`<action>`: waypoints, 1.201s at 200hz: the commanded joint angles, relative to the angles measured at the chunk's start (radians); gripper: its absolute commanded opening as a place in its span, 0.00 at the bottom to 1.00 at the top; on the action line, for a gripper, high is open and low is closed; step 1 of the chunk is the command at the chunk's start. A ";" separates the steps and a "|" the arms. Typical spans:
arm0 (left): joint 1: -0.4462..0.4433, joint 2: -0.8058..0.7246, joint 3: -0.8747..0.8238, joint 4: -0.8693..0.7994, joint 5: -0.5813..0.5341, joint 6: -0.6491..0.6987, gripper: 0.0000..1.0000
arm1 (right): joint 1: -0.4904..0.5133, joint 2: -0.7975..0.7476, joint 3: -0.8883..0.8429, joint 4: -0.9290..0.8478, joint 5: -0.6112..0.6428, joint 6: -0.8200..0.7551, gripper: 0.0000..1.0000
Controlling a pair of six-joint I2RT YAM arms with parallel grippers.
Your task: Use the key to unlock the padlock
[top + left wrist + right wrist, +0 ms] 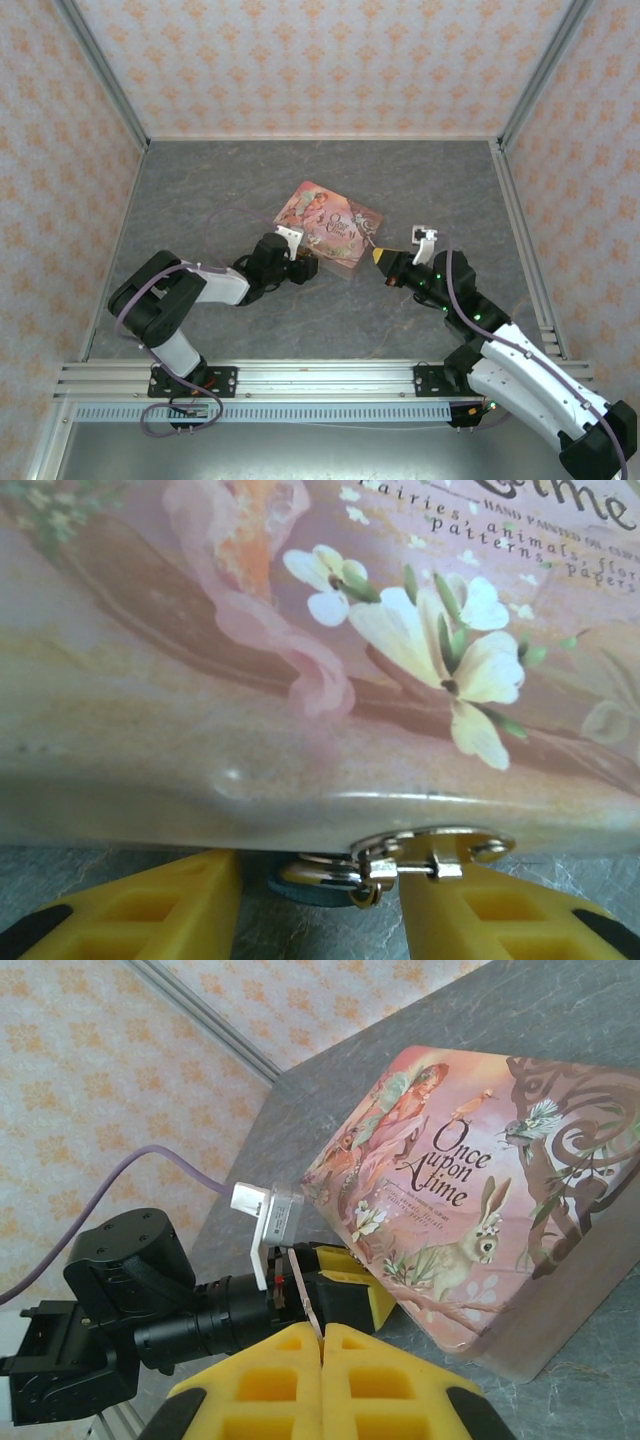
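- Top external view: the tin (328, 222) lies flat on the grey table (200, 180), turned at an angle. My 2 arms reach toward its near side.
- My left gripper (303, 266) is up against the tin's near left edge. From above I cannot tell whether it touches the tin.
- My right gripper (381, 257) is just beside the tin's near right corner, with its yellow tip pointing toward the tin. It is well apart from my left gripper.
- Left wrist view: the tin's painted lid is close in front of me, and a small metal hasp (440, 848) sticks out at its lower edge.
- The padlock (312, 882) sits at that hasp, under the tin's rim. I can see a bit of its blue-teal body, and its shiny shackle (325, 868) is hooked to the hasp.
- My left gripper's yellow fingers (150, 915) stand apart, 1 on each side of the padlock, and the right-hand finger is just beside the hasp. Whether they press on the padlock I cannot tell.
- Right wrist view: my right gripper's 2 fingers are pressed together with no gap. The key (305, 1305) is pinched in the seam between them — its thin blade sticks out past the fingertips at a slant.
- The blade points toward my left gripper and the tin edge where the padlock is, but it does not reach either.
- A purple cable (150, 1160) arcs up from my left arm's wrist in front of the patterned wall.
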 commanded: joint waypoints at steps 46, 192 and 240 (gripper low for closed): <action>0.002 0.020 0.037 -0.012 -0.054 -0.013 0.40 | 0.004 -0.031 -0.024 -0.008 0.031 -0.012 0.00; -0.020 0.018 0.069 -0.074 -0.088 -0.012 0.30 | 0.005 -0.038 -0.028 -0.015 0.029 -0.016 0.00; -0.056 -0.051 0.110 -0.172 -0.083 -0.160 0.27 | 0.005 -0.038 -0.073 0.032 -0.028 -0.066 0.00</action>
